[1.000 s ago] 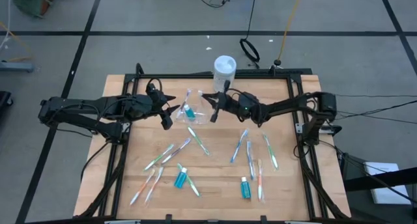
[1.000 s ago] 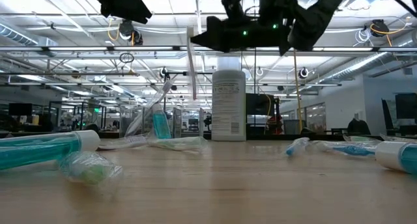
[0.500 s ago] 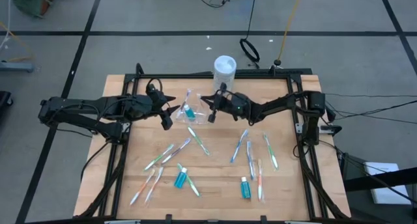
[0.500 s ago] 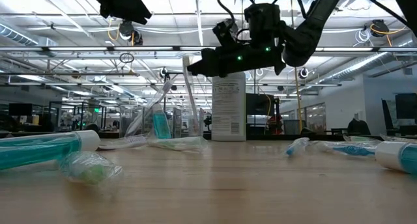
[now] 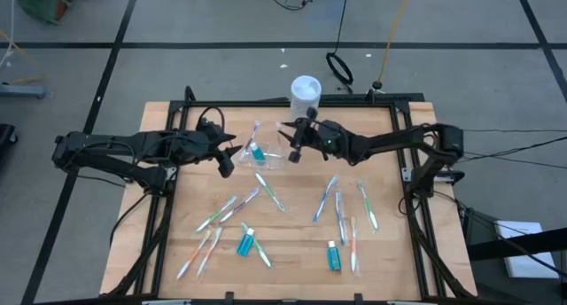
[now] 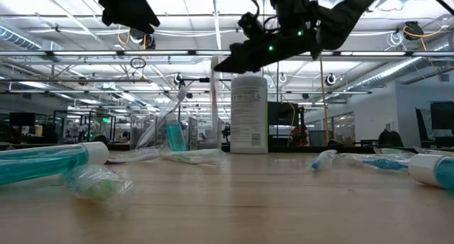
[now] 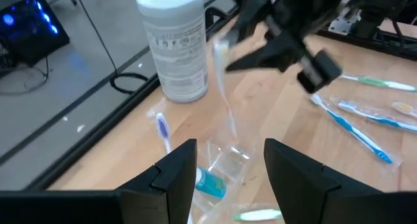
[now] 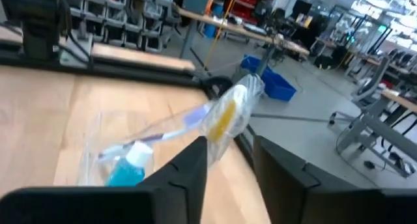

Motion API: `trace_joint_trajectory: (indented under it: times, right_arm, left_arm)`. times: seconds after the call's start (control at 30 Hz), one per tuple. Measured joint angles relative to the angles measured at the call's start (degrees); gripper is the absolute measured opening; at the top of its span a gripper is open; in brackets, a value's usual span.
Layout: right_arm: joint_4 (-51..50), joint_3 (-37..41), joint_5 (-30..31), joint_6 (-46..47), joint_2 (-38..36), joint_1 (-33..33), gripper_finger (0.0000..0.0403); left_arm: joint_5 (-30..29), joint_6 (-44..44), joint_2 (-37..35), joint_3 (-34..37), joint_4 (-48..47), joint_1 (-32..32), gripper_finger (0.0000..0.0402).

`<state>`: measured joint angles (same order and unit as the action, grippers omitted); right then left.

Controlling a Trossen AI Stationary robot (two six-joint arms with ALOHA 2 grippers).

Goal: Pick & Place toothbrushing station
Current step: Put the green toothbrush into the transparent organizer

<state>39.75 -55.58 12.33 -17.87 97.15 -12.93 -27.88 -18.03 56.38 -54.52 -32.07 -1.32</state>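
The right end effector (image 5: 293,148) hangs above the back middle of the wooden worktop (image 5: 292,243), just in front of a white bottle (image 5: 305,92). Its fingers have opened and let go of a wrapped toothbrush (image 6: 213,95), which stands almost upright in the clear plastic cup (image 5: 270,154). In the right wrist view the wrapped toothbrush (image 8: 221,116) shows between the two dark fingers.

The cup stands at the back middle of the worktop, between the two end effectors. It also holds a teal toothpaste tube (image 5: 257,152) and a blue toothbrush (image 5: 256,132), which leans out over the rim. In the left wrist view the cup (image 7: 228,162) is just ahead of the left fingers.

The left end effector (image 5: 232,154) is just beside the cup, on its left side. Its fingers are spread apart and hold nothing.

The other things lie loose on the worktop. A green toothbrush (image 5: 269,191) lies just in front of the cup. Several toothbrushes (image 5: 229,212) lie at the front left with a second toothpaste tube (image 5: 245,243). At the right lie blue toothbrushes (image 5: 326,199), another green toothbrush (image 5: 367,206), an orange toothbrush (image 5: 353,245) and a third toothpaste tube (image 5: 333,256).
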Motion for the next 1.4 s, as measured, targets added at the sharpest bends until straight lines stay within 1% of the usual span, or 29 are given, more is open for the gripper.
trace_joint_trajectory:
  times: [0.1,0.27,0.53,0.67,0.87,1.03,1.2,1.33,1.4]
  right_arm:
    - [-3.1,0.0,-0.1,-0.9,-2.8,0.0,0.0143]
    - [-7.7,0.0,-0.3,-1.0,-6.0,0.0,0.0157]
    - [-7.8,-0.1,-0.6,-1.3,-5.1,-0.1,0.0175]
    - [-9.5,0.0,-0.6,-0.8,-5.1,-0.2,0.0189]
    - [-10.0,0.0,-0.5,-1.0,-5.1,-0.2,0.0199]
    - [-11.5,0.0,-0.6,-1.1,-5.1,-0.2,0.0193]
    - [-13.2,0.0,-0.6,-0.8,-5.1,-0.1,0.0193]
    - [-14.0,0.0,-0.6,-0.4,-5.1,-0.1,0.0193]
    - [-15.6,0.0,-0.6,-0.4,-5.1,-0.1,0.0192]
  left_arm:
    - [0.0,-3.2,0.0,0.0,-1.1,0.0,0.0186]
    - [0.0,-7.2,1.2,0.0,-3.3,0.0,0.0186]
    - [0.0,-8.4,4.4,0.0,-2.2,0.0,0.0186]
    - [-0.1,-8.0,5.3,0.0,-0.1,0.0,0.0186]
    - [0.3,-8.2,5.8,0.0,-0.3,0.0,0.0186]
    - [6.7,-8.9,7.2,0.0,-0.6,-0.1,0.0186]
    - [14.0,-9.2,10.6,0.0,-1.7,-0.5,0.0186]
    - [21.0,-10.6,15.1,0.0,-8.1,-1.7,0.0186]
    - [24.2,-11.6,17.9,0.0,-13.0,-2.6,0.0186]
